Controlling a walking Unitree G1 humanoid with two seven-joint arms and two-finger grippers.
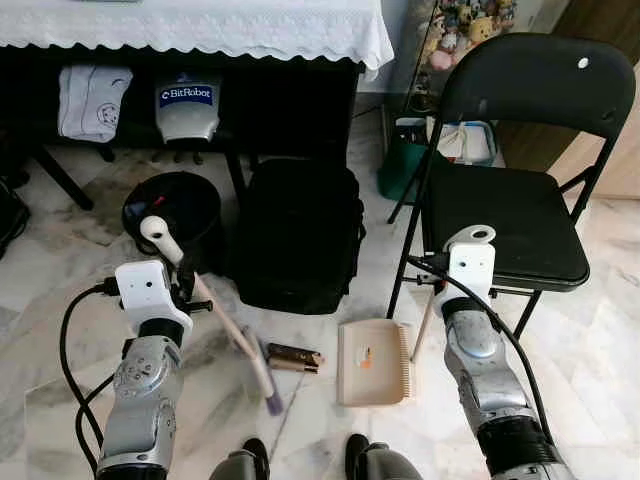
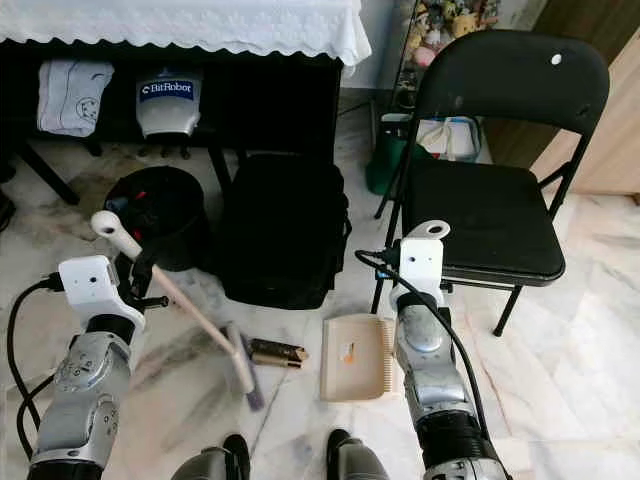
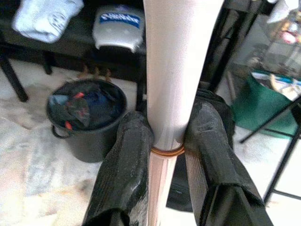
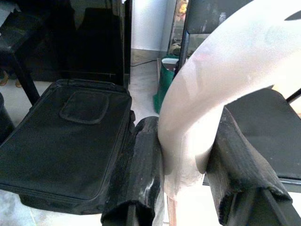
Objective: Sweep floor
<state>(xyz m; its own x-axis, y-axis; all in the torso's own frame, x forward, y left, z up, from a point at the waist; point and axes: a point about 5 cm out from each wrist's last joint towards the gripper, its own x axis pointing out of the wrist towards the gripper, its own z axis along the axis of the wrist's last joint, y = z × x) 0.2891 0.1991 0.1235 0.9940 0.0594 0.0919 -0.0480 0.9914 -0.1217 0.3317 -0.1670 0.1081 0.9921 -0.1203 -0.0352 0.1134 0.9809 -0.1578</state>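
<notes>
My left gripper [image 3: 164, 136] is shut on the broom handle [image 1: 165, 240], a white-topped stick that slants down to the right. Its bristle head [image 1: 265, 375] rests on the marble floor beside a small brown piece of litter [image 1: 293, 357]. My right gripper [image 4: 183, 141] is shut on the white handle [image 1: 472, 240] of the beige dustpan [image 1: 374, 361]. The pan lies flat on the floor just right of the litter, its comb edge toward the chair.
A black bag [image 1: 298, 235] stands ahead, and a black bucket [image 1: 172, 212] holding rubbish is to its left. A black folding chair [image 1: 520, 180] is on the right, close to my right arm. A table with a white cloth [image 1: 200, 25] spans the back. A green bin [image 1: 400, 160] sits behind the chair.
</notes>
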